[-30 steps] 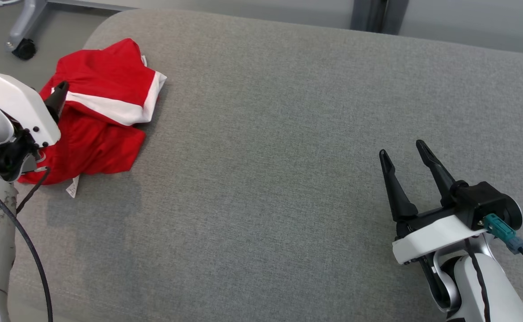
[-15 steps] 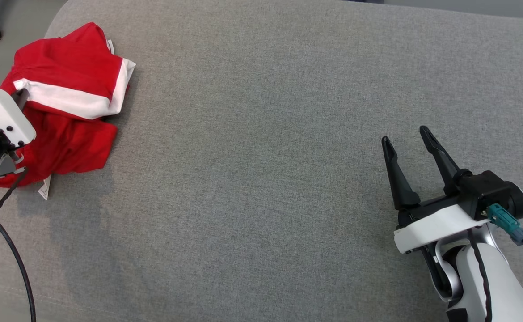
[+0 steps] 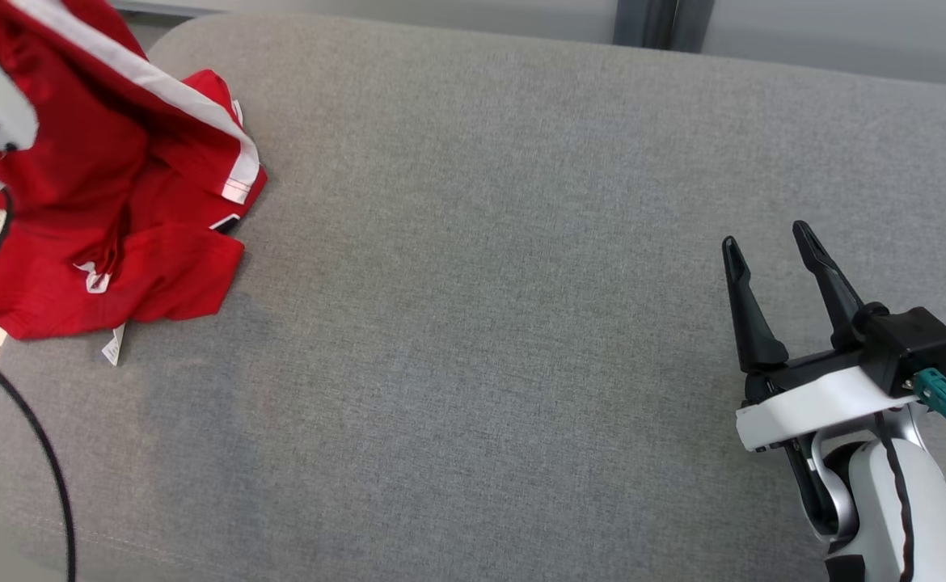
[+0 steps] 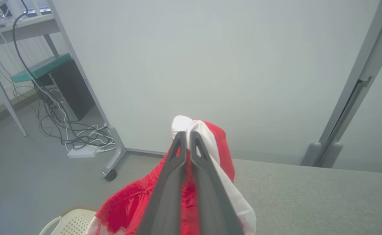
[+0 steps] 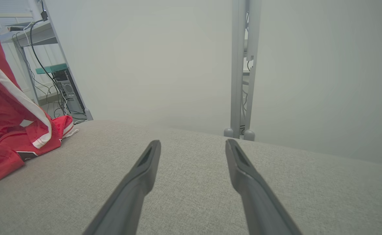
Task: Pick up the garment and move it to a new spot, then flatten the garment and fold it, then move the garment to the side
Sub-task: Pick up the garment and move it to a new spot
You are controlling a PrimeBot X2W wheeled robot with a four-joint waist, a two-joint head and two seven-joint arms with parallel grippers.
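The garment is red with white stripes. Its upper part hangs in the air at the far left of the head view while its lower part still lies on the grey cushion. In the left wrist view my left gripper is shut on a bunched fold of the garment, which droops below the fingers. My right gripper stands open above the cushion at the lower right, nothing between its fingers. The right wrist view shows the right gripper and the garment far off at the left.
A white partition wall with grey posts stands behind the cushion. Beyond the cushion's left end are a castor foot, a power strip with tangled cables, a dark computer case and a perforated cream-coloured seat.
My left gripper has shut on the garment and lifted it, so the cloth now hangs stretched upward. The head camera has shifted. The right gripper has stayed open.
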